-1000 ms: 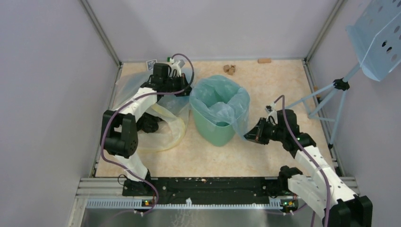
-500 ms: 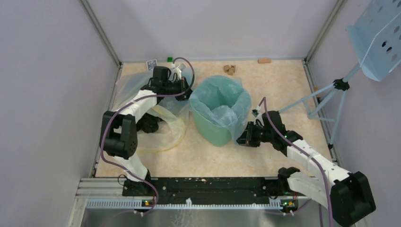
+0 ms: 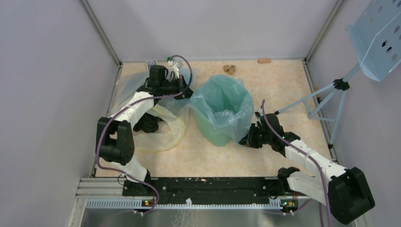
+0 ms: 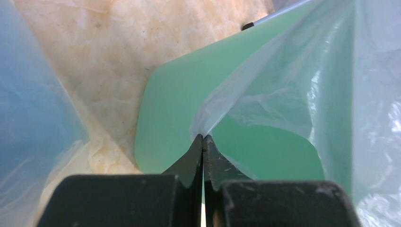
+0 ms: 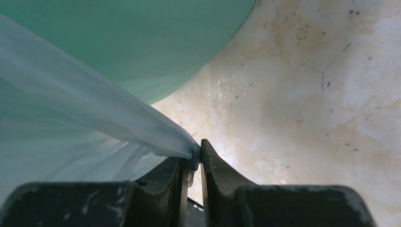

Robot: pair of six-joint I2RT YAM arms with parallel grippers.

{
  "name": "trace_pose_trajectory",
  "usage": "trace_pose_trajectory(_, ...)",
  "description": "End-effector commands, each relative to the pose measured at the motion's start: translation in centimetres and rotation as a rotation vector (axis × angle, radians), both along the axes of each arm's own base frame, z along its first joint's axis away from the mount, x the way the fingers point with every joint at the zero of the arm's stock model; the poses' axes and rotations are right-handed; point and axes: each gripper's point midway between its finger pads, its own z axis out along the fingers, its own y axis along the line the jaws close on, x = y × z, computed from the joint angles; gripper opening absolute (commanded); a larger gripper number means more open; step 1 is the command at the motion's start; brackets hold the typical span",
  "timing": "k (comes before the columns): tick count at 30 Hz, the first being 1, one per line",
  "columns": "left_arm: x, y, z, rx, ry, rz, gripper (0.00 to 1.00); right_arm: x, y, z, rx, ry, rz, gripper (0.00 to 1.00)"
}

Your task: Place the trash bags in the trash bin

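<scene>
Left gripper (image 4: 203, 138) and right gripper (image 5: 194, 153) pinching trash bag (image 3: 222, 101), draped over bin (image 3: 210, 131), yellowish bag (image 3: 168, 127) beside.

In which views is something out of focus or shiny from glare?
Left wrist view: the end effector base is blurred and glare streaks the trash bag. Right wrist view: the near bag film is soft. Top view: evenly lit and sharp, without hard shadows.
</scene>
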Motion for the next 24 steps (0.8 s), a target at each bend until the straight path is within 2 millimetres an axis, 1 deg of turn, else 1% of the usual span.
trace_pose_trajectory(1,1.6,0.7,-2.8,0.046,0.010,0.045,0.00,1.7,0.0,2.3,-0.009,-0.107,-0.018,0.14)
trace_pose_trajectory(4,2.2,0.5,-4.8,0.051,0.048,0.045,0.00,1.7,0.3,2.7,0.008,-0.124,-0.005,0.15)
trace_pose_trajectory(7,2.3,0.2,-6.0,0.041,0.064,0.047,0.00,1.4,0.6,2.5,0.033,-0.119,0.008,0.16)
trace_pose_trajectory(10,2.2,0.0,-6.6,0.037,0.068,0.050,0.00,1.3,1.0,2.1,0.050,-0.105,0.015,0.20)
trace_pose_trajectory(13,2.0,-0.1,-7.0,0.031,0.072,0.051,0.00,2.1,1.1,2.4,0.044,-0.114,0.000,0.20)
trace_pose_trajectory(15,1.5,0.0,-7.2,0.025,0.088,0.055,0.00,3.4,0.9,3.2,0.023,-0.144,-0.025,0.21)
trace_pose_trajectory(16,1.6,-0.2,-6.7,0.007,0.070,0.062,0.00,4.1,0.8,3.8,0.017,-0.161,-0.036,0.20)
trace_pose_trajectory(20,0.6,-0.5,-5.5,-0.045,0.042,0.106,0.00,7.2,0.9,5.4,0.022,-0.202,-0.060,0.20)
trace_pose_trajectory(24,-1.3,-1.5,-5.0,-0.090,0.036,0.147,0.00,10.9,0.7,6.4,0.029,-0.222,-0.080,0.20)
